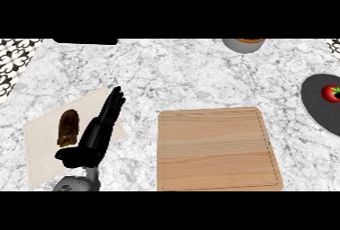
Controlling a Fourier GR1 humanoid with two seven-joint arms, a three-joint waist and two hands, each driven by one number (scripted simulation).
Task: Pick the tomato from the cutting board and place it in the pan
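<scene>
Since the round red tomato [331, 93] with its dark green stalk already lies inside the dark grey flat pan [317, 105] at the view's right edge, the placing looks done, and what is left is, by my judgement, only to leave it undisturbed. Doing that well means keeping any arm clear of the pan's rim and making no sweep across the counter that could nudge the pan, because a round fruit on a flat base would likely roll at a knock.

The rectangular light wooden cutting board [216, 150] in the lower middle has nothing on it. It sits well apart from the pan, with speckled white marble counter [186, 76] between them.

The tomato is glossy and bright, with the stalk end turned towards the right. It is partly cut off by the view's edge, so its full outline cannot be seen. It sits in the upper part of the pan, away from the near rim.

The left hand [100, 130] rests at the view's left, fingers straight and pressed together, pointing up the counter and holding nothing. It lies over the right side of a pale rectangular mat [43, 152], just beside an oblong dark brown item [68, 128]. The right hand shows only as a black fingertip at the right edge, over the tomato.
</scene>
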